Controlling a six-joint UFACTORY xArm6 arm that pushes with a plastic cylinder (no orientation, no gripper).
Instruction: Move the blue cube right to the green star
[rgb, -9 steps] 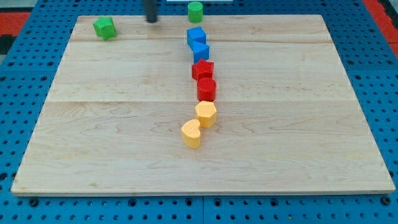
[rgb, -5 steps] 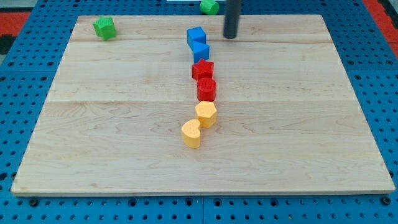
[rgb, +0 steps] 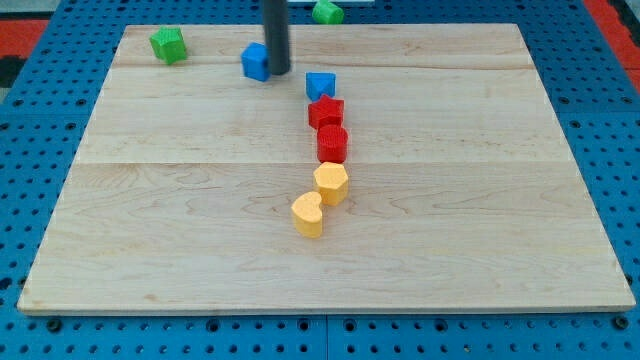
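The blue cube (rgb: 256, 61) sits near the view's top, left of centre, on the wooden board (rgb: 480, 200). My tip (rgb: 278, 71) touches the cube's right side. The green star (rgb: 168, 44) lies at the top left, a short way left of the cube. A second blue block (rgb: 320, 85) stays at the top of the middle column, to the right of my tip.
A red star (rgb: 326, 110), a red cylinder (rgb: 332, 143), a yellow hexagon (rgb: 331, 183) and a yellow heart (rgb: 308, 214) run down the middle. A green block (rgb: 327, 12) sits at the board's top edge.
My tip swung from the right of the blue blocks to the left. It pushed the blue cube left, away from the other blue block, toward the green star.
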